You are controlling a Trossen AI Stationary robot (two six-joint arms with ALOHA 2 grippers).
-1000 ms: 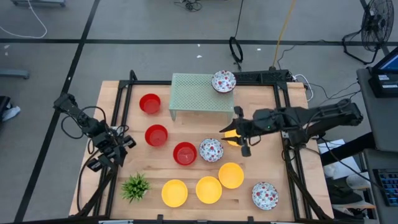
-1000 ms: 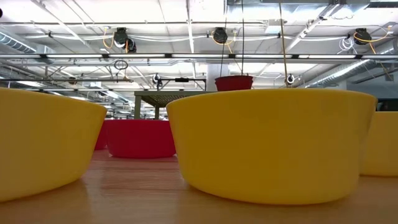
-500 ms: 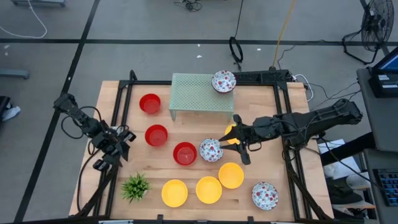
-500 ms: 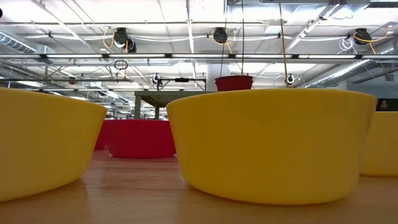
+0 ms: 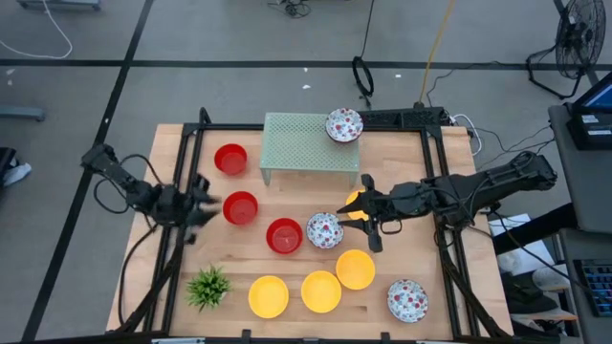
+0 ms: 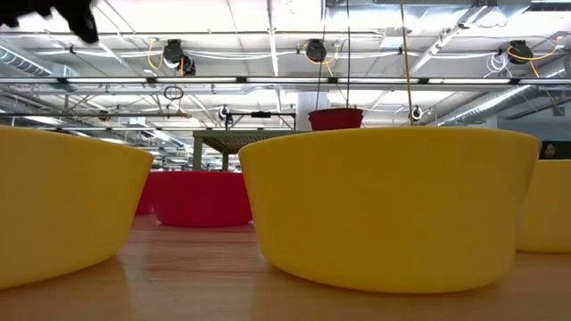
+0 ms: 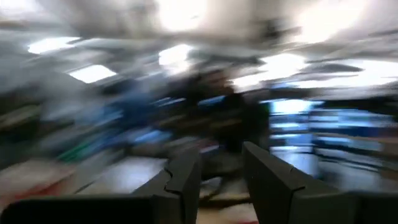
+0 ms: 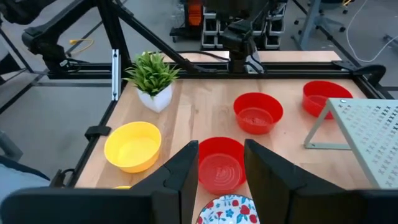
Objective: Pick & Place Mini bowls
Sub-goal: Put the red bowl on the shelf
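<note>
since the right tool (image 5: 356,213) sits slightly open and empty at centre frame over a floral bowl (image 5: 325,230), it should descend straddling the rim; the left tool (image 5: 196,199), slightly parted and empty, hovers at left.

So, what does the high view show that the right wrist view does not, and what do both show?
Only the high view shows the speckled bowl on the green rack, the speckled bowl at the table's near right corner, and the left end effector beside a red bowl.

Only the right wrist view shows the right end effector open, with a red bowl between its fingers in the picture.

Both show the green plant, three red bowls and the wooden table.
</note>
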